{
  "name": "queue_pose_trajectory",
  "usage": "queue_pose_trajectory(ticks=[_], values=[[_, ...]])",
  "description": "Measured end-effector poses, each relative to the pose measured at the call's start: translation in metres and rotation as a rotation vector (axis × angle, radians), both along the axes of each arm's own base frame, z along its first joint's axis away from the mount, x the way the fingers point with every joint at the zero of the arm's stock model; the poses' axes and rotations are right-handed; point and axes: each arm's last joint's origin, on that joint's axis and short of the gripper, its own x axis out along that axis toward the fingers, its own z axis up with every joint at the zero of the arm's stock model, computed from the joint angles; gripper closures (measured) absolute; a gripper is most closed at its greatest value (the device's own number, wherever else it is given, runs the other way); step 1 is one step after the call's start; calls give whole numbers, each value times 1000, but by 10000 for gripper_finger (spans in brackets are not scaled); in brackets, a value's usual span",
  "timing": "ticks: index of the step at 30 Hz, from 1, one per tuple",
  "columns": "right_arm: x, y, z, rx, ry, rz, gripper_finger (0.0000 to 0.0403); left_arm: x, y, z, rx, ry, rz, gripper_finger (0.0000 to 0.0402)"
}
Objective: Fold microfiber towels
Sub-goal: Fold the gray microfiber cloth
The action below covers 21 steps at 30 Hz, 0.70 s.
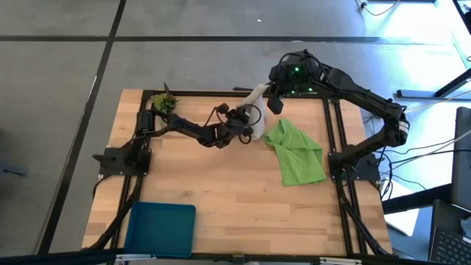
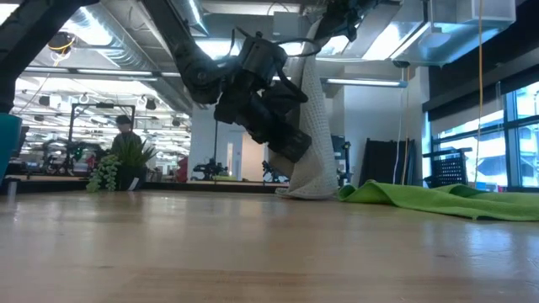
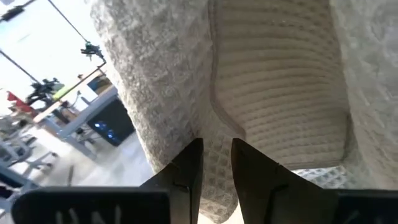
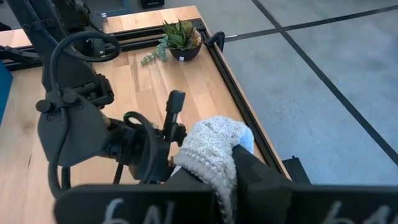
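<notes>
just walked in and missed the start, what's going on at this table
Both arms are handling the light grey towel near the table's far edge. The right gripper holds its top corner up high, so it hangs with its bottom on the wood. The left gripper is at the hanging cloth lower down. The lime green towel lies crumpled beside it, untouched.

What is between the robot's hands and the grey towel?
Nothing visible. The right gripper is shut on the grey towel, holding it up so it hangs down to the table. The left gripper is right against the hanging cloth, fingers slightly apart. The green towel lies beside it, not in between.
</notes>
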Motion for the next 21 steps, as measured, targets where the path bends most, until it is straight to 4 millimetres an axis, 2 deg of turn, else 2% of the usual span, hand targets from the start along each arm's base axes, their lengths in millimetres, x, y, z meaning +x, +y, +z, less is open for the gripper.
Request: queue_pose_trajectory(ticks=[7, 13, 16, 21], values=[[0, 0, 0, 0, 0, -1, 397, -2, 9, 0, -7, -14, 25, 332], [0, 0, 0, 0, 0, -1, 397, -2, 9, 0, -5, 1, 7, 390], [0, 0, 0, 2, 5, 0, 397, -2, 8, 1, 4, 23, 5, 397], [-1, 1, -2, 11, 20, -1, 397, -4, 1, 17, 24, 55, -18, 401]])
